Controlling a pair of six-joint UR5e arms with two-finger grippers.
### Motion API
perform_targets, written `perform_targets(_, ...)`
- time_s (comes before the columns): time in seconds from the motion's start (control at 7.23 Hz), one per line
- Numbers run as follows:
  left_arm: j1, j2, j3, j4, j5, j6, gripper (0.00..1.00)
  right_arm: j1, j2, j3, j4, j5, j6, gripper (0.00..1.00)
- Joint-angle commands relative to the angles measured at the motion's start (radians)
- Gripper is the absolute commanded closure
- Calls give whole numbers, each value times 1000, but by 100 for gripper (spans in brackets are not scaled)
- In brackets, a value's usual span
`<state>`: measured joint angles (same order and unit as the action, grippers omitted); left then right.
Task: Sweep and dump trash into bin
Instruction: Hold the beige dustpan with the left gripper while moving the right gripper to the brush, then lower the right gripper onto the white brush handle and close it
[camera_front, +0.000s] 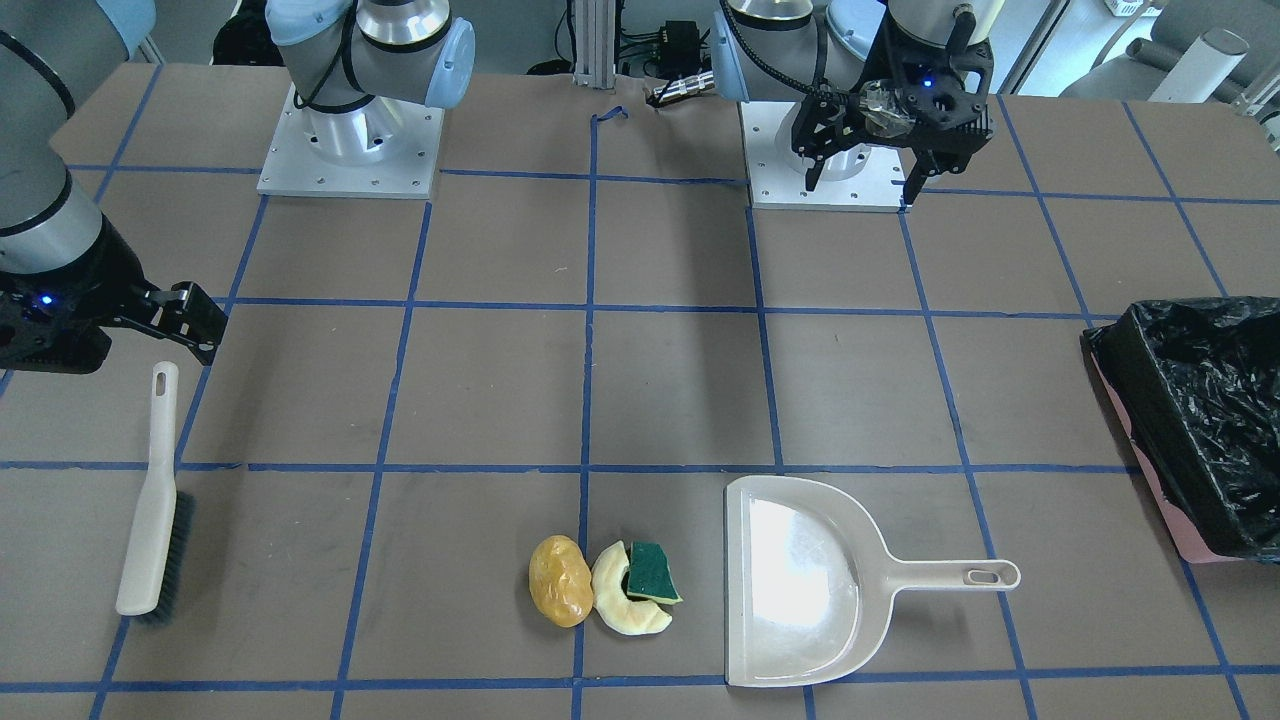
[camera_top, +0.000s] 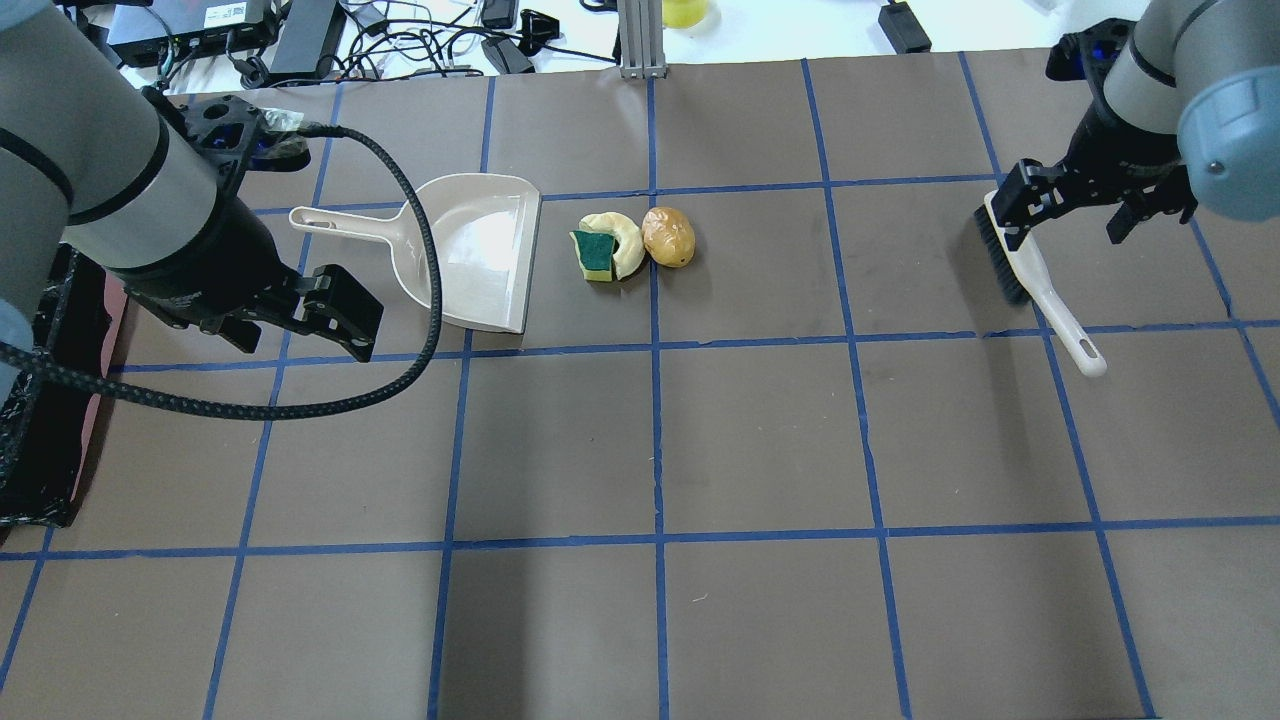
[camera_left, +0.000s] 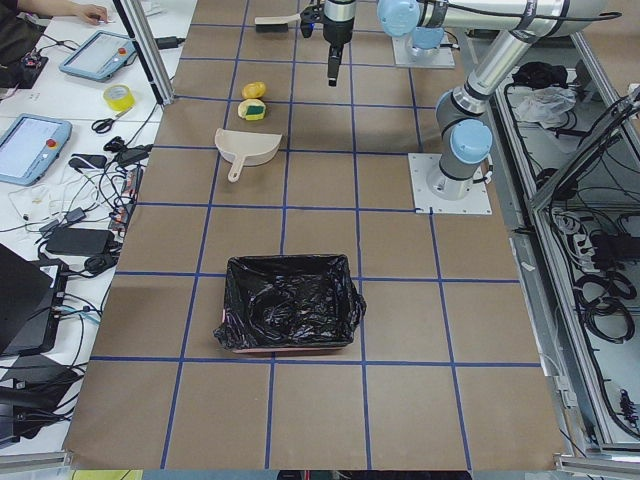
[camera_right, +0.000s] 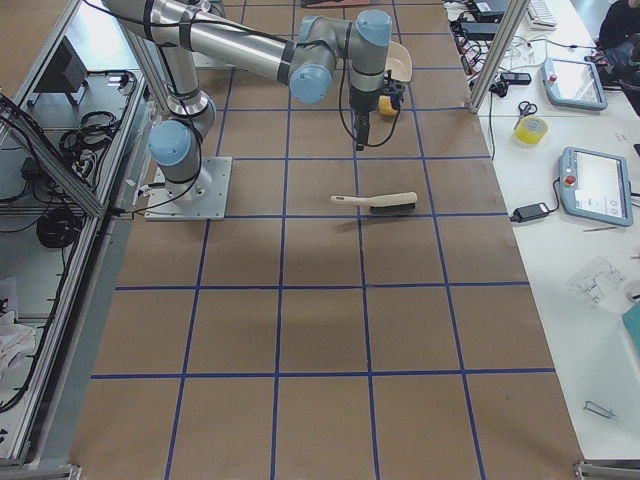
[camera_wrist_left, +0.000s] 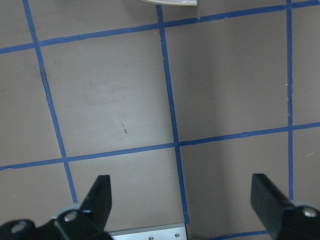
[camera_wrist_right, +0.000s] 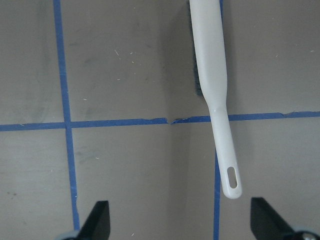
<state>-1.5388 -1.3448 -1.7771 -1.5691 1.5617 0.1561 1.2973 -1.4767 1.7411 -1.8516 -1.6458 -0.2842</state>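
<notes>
The trash lies together near the table's far edge: a yellow-orange potato-like lump (camera_front: 560, 580) (camera_top: 668, 236), a cream crescent (camera_front: 625, 608) (camera_top: 628, 243) and a green-and-yellow sponge piece (camera_front: 652, 572) (camera_top: 596, 255). The bin (camera_front: 1200, 420) (camera_left: 290, 305), pink with a black bag, stands at the table's left end. My left gripper (camera_front: 862, 190) (camera_wrist_left: 182, 200) is open and empty, high above the table near its base. My right gripper (camera_front: 200, 325) (camera_wrist_right: 180, 220) is open and empty, high above the handle end of a beige brush (camera_front: 150, 500) (camera_wrist_right: 210, 75).
A beige dustpan (camera_front: 800, 580) (camera_top: 480, 250) lies flat beside the trash, mouth toward it, handle toward the bin. The two arm base plates (camera_front: 350, 150) (camera_front: 825, 165) sit at the robot's side of the table. Cables and devices lie beyond the far edge.
</notes>
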Motion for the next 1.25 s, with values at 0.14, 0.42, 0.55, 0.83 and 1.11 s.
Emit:
perform_targets(0.14, 0, 1, -1, 7, 0, 6, 0, -215, 33, 79, -76, 42, -284, 1)
perform_targets(0.42, 0, 3, -4, 9, -2, 7, 0, -219, 62, 119, -103, 104, -337, 0)
perform_targets(0.55, 0, 1, -2, 9, -6, 11, 0, -216, 106, 170, -206, 95, -405, 0)
perform_targets(0.83, 2, 1, -4, 9, -2, 13, 0, -204, 133, 233, -291, 100, -415, 1)
perform_targets(1.11, 11, 0, -4, 27, -5, 13, 0, -179, 148, 241, -323, 92, -415, 11)
